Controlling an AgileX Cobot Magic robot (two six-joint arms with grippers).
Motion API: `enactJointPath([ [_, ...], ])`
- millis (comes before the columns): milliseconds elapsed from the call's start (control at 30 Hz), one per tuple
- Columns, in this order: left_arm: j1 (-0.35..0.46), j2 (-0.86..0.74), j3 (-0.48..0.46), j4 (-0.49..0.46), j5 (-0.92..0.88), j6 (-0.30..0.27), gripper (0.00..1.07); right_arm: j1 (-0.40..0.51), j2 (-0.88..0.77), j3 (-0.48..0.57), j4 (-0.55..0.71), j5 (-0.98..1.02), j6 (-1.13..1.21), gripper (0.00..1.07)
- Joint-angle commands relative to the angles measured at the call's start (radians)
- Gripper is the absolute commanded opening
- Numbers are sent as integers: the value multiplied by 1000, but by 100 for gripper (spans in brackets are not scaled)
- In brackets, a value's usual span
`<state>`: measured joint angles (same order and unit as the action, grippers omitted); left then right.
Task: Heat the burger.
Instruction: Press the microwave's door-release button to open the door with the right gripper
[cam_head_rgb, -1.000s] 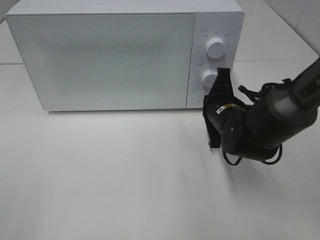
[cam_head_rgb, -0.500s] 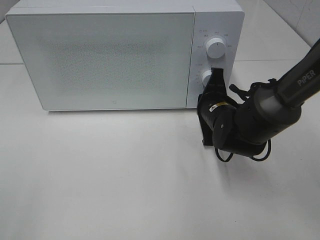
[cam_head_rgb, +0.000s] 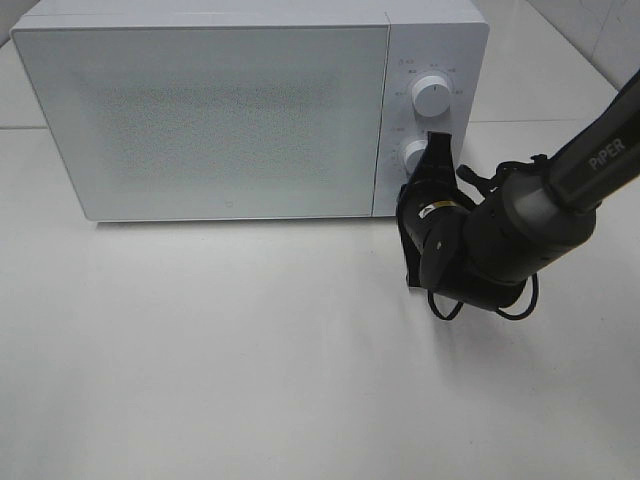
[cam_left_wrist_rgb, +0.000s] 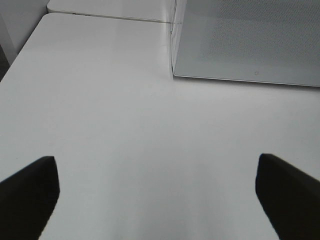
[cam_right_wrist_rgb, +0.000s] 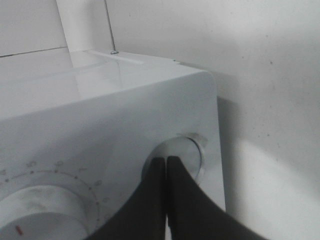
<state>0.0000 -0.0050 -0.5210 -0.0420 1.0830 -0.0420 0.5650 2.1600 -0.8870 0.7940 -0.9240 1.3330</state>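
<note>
Tightly closed right tool (cam_right_wrist_rgb: 166, 160) at the microwave (cam_head_rgb: 200, 110)'s round button (cam_right_wrist_rgb: 190, 150).

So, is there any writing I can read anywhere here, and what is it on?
"PiPER": on the right arm.
Markings around the upper knob and lower knob of the microwave: too small to read.
Yellow sticker on that arm's wrist: too small.
Small mark low on its door: unreadable.

High camera down onto microwave (cam_head_rgb: 200, 120), right wrist close, left wrist farther
</note>
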Motion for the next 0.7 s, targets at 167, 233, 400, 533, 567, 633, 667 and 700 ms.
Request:
enactJointPath([
  [167, 1, -12, 1, -9, -14, 1, 100, -6, 17, -48, -7, -38, -10, 0],
  [233, 1, -12, 1, -9, -14, 1, 100, -6, 24, -54, -7, -39, -11, 0],
  [400, 1, -12, 1, -9, -14, 1, 100, -6, 31, -65, -2, -109, -38, 0],
  [533, 1, -12, 1, -9, -14, 1, 100, -6, 34, -88, 2, -147, -50, 0],
  [567, 1, -12, 1, -9, -14, 1, 100, -6, 34, -88, 2, -147, -50, 0],
  [633, 1, -12, 1, -9, -14, 1, 100, -6, 41, -103, 0, -190, -52, 0],
  [667, 1, -12, 1, -9, -14, 1, 100, -6, 45, -110, 0, -203, -53, 0],
  [700, 1, -12, 1, -9, -14, 1, 100, -10, 48, -126, 1, -213, -63, 0],
])
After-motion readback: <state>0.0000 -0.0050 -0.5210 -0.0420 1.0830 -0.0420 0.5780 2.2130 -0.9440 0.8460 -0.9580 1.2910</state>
